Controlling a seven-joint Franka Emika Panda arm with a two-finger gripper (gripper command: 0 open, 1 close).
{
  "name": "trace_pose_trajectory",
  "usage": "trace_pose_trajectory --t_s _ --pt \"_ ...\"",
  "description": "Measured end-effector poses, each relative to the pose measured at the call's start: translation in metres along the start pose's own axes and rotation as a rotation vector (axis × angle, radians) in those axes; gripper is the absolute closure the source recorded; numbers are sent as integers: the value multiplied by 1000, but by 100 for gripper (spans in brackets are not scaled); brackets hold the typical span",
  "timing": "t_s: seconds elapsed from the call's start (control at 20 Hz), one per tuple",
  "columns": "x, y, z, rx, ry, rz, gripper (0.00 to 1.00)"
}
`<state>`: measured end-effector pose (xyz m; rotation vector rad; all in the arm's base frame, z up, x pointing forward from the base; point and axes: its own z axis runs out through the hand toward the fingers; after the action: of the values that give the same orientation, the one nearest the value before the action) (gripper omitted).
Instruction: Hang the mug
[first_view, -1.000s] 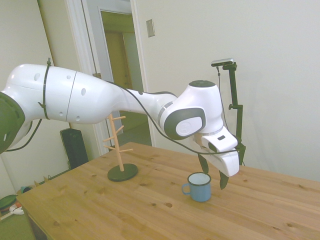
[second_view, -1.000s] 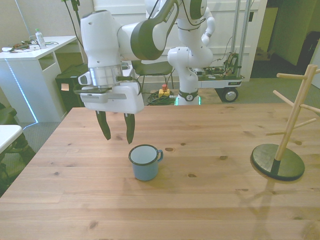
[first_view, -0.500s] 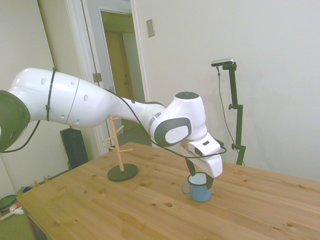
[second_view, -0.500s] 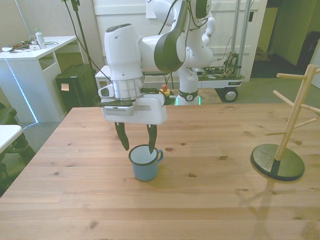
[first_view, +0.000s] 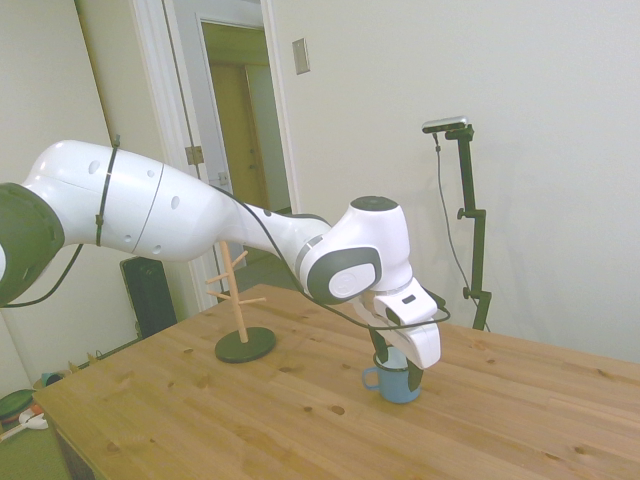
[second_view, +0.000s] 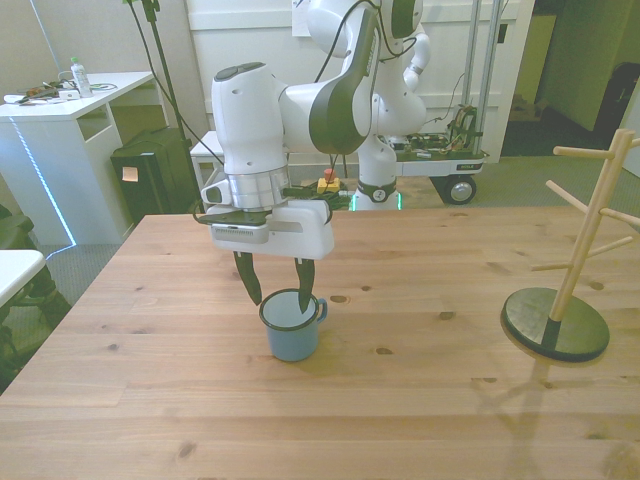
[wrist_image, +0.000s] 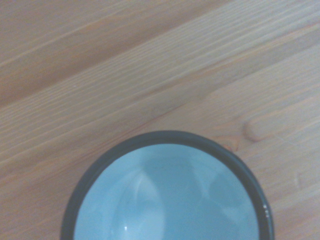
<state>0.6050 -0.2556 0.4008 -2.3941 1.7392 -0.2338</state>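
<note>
The small light-blue enamel mug (second_view: 292, 326) with its thin dark rim stood upright on the wooden plank table (second_view: 400, 420), toward the front view's left of the middle, its loop handle turned to the front view's right. The white arm's two-finger gripper (second_view: 277, 288) hung directly over it, its dark fingers (second_view: 248, 281) pointing down and spread apart, released and grasping nothing. In the front view one fingertip reached just outside the rim on the front view's left, and the other dipped at the rim on the handle side; whether either touched the enamel could not be told. In the side view the gripper (first_view: 396, 364) covered only a small part of the mug (first_view: 398, 384), leaving the lower body and handle showing. The wrist view looked straight down into the mug (wrist_image: 167, 200), its pale inside ringed by the dark rim. A wooden peg stand on a dark round base (second_view: 560, 318) stood well apart, at the front view's right edge of the table.
</note>
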Motion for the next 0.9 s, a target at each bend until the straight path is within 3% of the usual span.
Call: trace_pose_trajectory --t_s 0.9 --pt "20 14 -3 -9 -5 36 100"
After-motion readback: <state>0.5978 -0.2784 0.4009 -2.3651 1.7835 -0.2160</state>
